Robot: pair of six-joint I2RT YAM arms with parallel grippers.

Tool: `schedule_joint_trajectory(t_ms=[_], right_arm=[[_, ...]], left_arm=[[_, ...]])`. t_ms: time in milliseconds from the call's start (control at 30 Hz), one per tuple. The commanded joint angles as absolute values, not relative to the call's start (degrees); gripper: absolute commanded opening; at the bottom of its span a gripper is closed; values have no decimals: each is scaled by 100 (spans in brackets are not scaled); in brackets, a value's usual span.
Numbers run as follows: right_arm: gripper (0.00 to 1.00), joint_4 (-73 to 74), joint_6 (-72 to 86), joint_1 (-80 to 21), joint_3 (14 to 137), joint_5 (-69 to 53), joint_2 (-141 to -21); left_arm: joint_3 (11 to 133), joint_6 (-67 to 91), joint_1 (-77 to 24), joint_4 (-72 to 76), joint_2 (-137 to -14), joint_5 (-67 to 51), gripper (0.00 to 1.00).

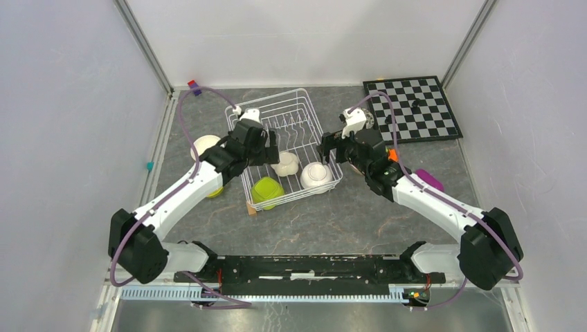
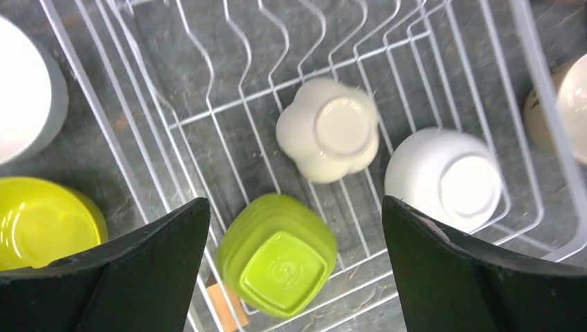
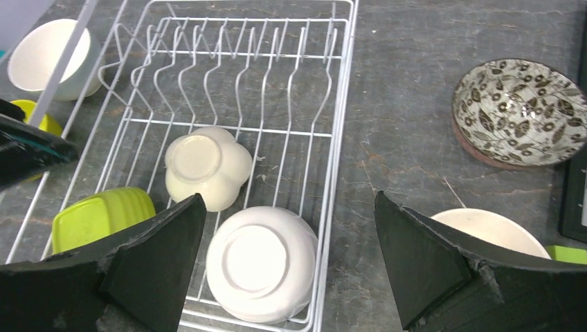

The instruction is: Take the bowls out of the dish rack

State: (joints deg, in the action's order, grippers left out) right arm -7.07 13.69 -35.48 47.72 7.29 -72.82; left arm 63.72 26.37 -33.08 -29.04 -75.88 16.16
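The left gripper (image 2: 294, 207) is hanging over the rack (image 2: 360, 52). Its jaws are standing wide apart and it is holding nothing. Right under it, between its fingers (image 2: 138, 277), a lime bowl (image 2: 277, 252) is lying upside down in the near part of the rack. Ahead of this gripper a lobed bowl (image 2: 329, 128) is lying bottom up. A little to the right, close to the right finger, a white bowl (image 2: 443, 176) is lying bottom up as well. To the left of the gripper, outside the rack, an outer white bowl (image 2: 24, 90) and an outer lime bowl (image 2: 41, 221) are standing upright on the table (image 1: 346, 214).

The right gripper (image 3: 289, 202) is hovering at the right side of the rack. Its jaws are also wide open and empty. The white bowl is lying just below it, and the lobed bowl is ahead and to its left. Ahead and to its right, outside the rack, a floral bowl (image 3: 522, 111) is standing upright. A cream bowl (image 3: 484, 228) is partly hiding behind its right finger. The chessboard (image 1: 413, 108) is lying farther to the right of this gripper. The two grippers are facing each other across the rack, near but not touching.
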Motion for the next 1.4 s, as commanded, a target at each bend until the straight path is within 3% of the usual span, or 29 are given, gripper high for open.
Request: schedule_joint_trajectory(t_ms=[0,100,167,267,433,733,1367], right_arm=[[98,-1447,1372,-3537,4553,197,-7321],[97,-1166,1192,-3534,4866,-350,-7639],[91,-848,1036,-3540,5189,-698,-7908],[91,-702,967,-3537,5427,-999,-8187],[80,-571,1019,-3551,5822,-1177,-8709],[73,-121,1000,-3936,7013,-1270,-9968],[55,656,586,-3956,7708,-179,-11104]], left_arm=[[5987,2841,-3275,-2679,-7267,1535,100],[6137,2969,-3232,-2984,-7537,1442,91],[6121,2972,-3203,-2929,-7617,1337,86],[6090,3041,-3147,-2774,-7708,1168,86],[6170,3218,-2893,-2665,-7994,641,84],[6091,3337,-2593,-2500,-7993,476,82],[6100,3293,-2558,-2325,-8345,262,79]])
